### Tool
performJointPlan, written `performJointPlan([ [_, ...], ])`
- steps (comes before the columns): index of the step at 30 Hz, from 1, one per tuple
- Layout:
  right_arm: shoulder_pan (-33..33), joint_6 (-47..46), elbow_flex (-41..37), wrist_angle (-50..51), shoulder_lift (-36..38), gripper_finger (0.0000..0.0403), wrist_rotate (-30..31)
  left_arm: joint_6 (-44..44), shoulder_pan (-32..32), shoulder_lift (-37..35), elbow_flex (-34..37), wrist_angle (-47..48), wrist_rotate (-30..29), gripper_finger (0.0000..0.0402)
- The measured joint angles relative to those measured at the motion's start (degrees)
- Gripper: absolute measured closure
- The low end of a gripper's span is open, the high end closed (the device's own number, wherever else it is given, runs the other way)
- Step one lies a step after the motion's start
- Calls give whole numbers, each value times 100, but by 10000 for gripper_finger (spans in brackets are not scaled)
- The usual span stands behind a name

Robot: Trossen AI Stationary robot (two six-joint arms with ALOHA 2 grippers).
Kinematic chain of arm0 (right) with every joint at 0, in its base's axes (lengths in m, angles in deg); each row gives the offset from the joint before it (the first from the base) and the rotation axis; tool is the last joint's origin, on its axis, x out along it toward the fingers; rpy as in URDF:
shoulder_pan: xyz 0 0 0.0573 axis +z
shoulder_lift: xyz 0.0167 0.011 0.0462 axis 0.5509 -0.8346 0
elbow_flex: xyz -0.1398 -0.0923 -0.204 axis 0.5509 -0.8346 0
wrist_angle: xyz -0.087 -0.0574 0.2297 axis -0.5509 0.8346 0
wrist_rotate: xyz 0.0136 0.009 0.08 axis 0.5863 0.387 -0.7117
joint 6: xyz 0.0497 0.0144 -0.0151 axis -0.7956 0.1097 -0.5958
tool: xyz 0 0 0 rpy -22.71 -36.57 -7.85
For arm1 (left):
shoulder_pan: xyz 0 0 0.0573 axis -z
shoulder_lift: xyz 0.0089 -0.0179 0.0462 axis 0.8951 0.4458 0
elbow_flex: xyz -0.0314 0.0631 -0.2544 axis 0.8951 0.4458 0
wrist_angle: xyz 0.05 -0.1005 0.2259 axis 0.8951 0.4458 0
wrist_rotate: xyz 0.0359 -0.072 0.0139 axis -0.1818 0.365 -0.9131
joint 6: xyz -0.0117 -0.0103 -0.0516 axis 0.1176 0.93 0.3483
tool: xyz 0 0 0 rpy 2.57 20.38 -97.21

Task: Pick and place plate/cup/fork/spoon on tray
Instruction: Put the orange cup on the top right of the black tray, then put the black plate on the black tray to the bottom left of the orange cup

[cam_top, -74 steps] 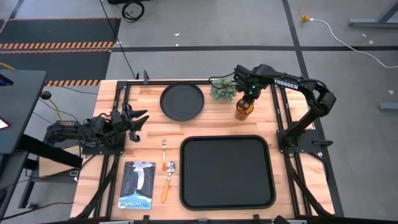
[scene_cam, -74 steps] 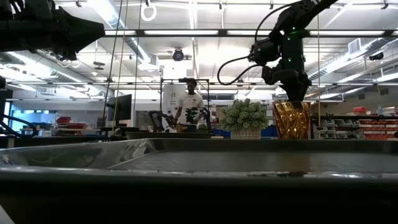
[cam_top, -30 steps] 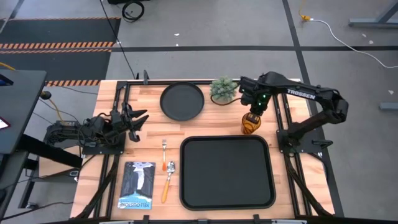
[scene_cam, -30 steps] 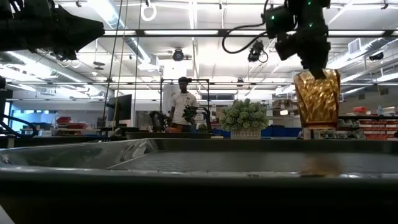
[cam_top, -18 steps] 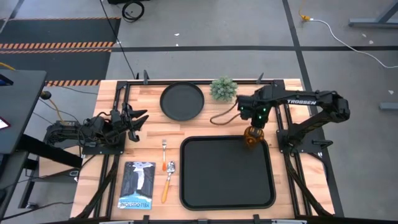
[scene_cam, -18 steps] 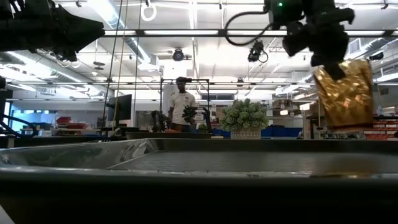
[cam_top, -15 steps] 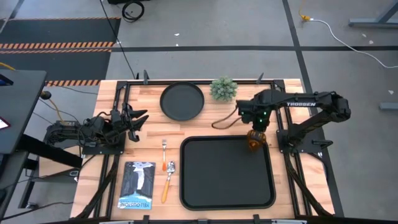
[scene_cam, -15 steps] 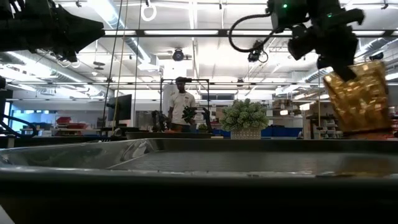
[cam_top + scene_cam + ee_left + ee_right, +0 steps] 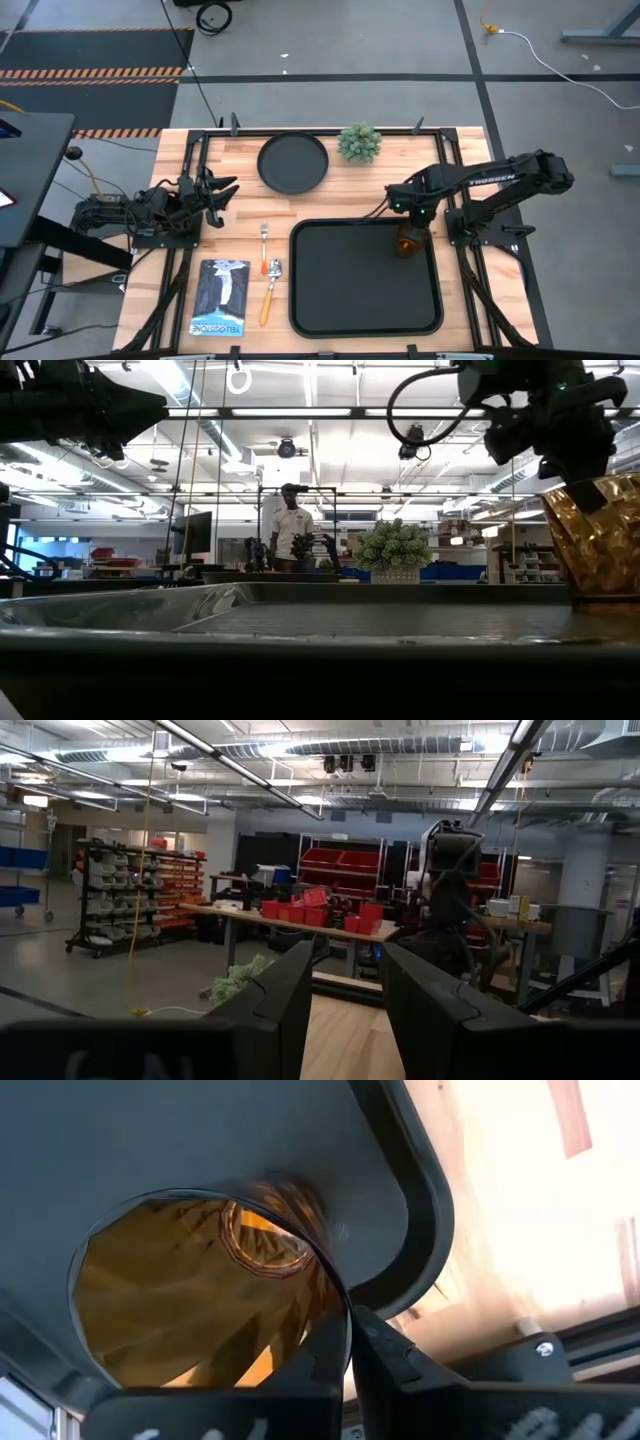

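Note:
The amber cup (image 9: 407,242) is in my right gripper (image 9: 350,1345), low over the far right corner of the black tray (image 9: 340,290); it also shows in the low view (image 9: 600,540). The round black plate (image 9: 293,163) lies flat on the table at the far side. The fork (image 9: 264,238) and the spoon (image 9: 271,288) lie flat on the table left of the tray. My left gripper (image 9: 220,190) waits open and empty at the table's left edge. My right gripper pinches the cup's rim (image 9: 340,1305), with one finger (image 9: 322,1355) inside the cup and the other (image 9: 392,1352) outside. The fingers come from above, pointing down. The cup hangs nearly upright over the tray's corner; I cannot tell whether its base touches the tray.
A small green potted plant (image 9: 360,143) stands at the far edge, right of the plate. A booklet (image 9: 220,298) lies near the front left corner. A person (image 9: 292,532) stands in the room beyond the table.
My right gripper has carried the cup toward the table's near edge, from the bare table beyond the tray's far rim to low over the tray's far right corner. The gripper first closed on the cup, which tilted slightly on the way.

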Motion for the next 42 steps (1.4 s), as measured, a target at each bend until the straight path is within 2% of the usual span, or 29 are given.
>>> performJointPlan([
  [12, 152, -319, -38, 18, 134, 388, 285, 0, 0, 0, 0, 0, 0, 273],
  [25, 79, -390, -40, 393, 155, 299, 440, 0, 0, 0, 0, 2, 0, 273],
  [35, 18, -618, -11, 418, 610, 287, 327, -4, -4, -2, 0, -30, 0, 273],
  [42, 18, -610, 477, 387, 807, 286, 1147, -6, -4, -2, 0, -194, -2, 273],
])
